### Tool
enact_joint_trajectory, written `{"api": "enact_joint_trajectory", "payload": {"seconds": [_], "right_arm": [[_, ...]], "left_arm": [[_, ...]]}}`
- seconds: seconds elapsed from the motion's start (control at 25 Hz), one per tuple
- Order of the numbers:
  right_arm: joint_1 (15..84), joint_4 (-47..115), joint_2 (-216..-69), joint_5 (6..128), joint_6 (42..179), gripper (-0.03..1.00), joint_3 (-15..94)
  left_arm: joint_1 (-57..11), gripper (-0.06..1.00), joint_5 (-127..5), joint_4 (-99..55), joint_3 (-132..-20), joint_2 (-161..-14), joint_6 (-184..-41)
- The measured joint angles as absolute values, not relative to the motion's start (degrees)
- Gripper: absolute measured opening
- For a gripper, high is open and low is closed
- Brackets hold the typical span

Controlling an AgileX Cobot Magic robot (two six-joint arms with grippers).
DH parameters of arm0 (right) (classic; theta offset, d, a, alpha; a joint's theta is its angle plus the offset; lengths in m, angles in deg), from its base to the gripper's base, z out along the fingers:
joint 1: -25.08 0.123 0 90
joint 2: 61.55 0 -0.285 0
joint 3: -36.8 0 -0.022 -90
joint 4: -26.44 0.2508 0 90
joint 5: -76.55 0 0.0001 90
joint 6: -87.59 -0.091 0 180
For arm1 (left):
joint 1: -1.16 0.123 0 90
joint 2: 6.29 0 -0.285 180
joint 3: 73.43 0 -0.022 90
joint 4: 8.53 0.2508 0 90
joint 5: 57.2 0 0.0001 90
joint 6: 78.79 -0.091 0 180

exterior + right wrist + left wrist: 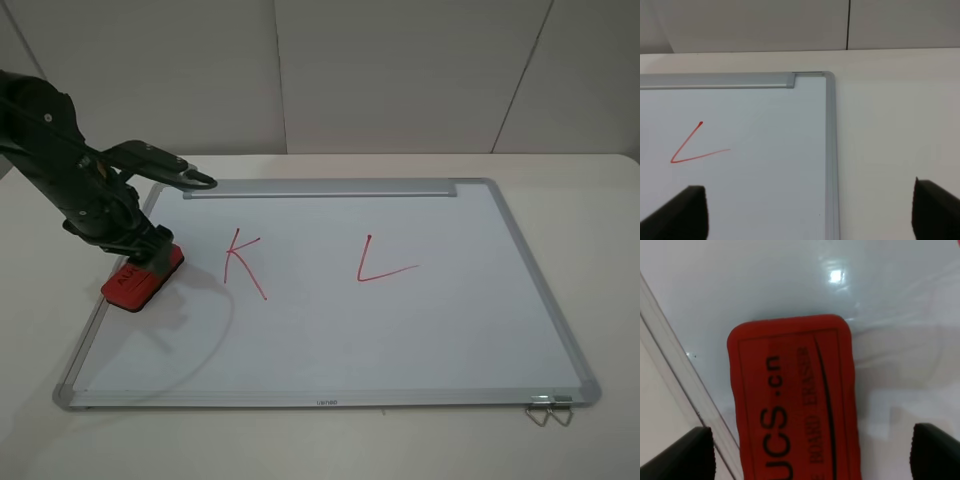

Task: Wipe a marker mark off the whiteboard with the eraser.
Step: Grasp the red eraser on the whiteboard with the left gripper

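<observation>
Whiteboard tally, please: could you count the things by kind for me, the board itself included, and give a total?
Whiteboard: 1
Eraser: 1
Red marker marks: 2, the K and the L-shaped mark
Total: 4

A whiteboard [765, 200] corner lies on a pale tabletop [895, 125]. Its silver frame [831, 150] runs along one side, and a silver tray strip [715, 81] lines the far edge. A red L-shaped mark [686, 142] sits on the white surface. The dark jaws stand wide apart, holding nothing. A white wall [765, 25] rises behind.
</observation>
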State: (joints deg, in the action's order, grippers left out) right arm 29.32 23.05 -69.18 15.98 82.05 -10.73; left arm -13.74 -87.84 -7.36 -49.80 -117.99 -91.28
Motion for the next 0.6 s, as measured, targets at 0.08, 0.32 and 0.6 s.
{"api": "enact_joint_trajectory", "payload": {"seconds": [0.08, 0.32, 0.6], "right_arm": [[29.3, 23.0, -69.2, 16.0, 82.0, 0.72, -10.7], [29.3, 23.0, -69.2, 16.0, 82.0, 0.72, -10.7], [29.3, 23.0, -69.2, 16.0, 82.0, 0.72, -10.7]], "left_arm": [[-13.7, 0.77, -87.4, -7.9, -49.8, -118.7, -91.3], [-13.0, 0.77, -86.1, -8.5, -49.8, -120.5, -88.8], [-12.1, 0.77, -83.8, -8.5, -49.8, -120.7, -86.4]]}}
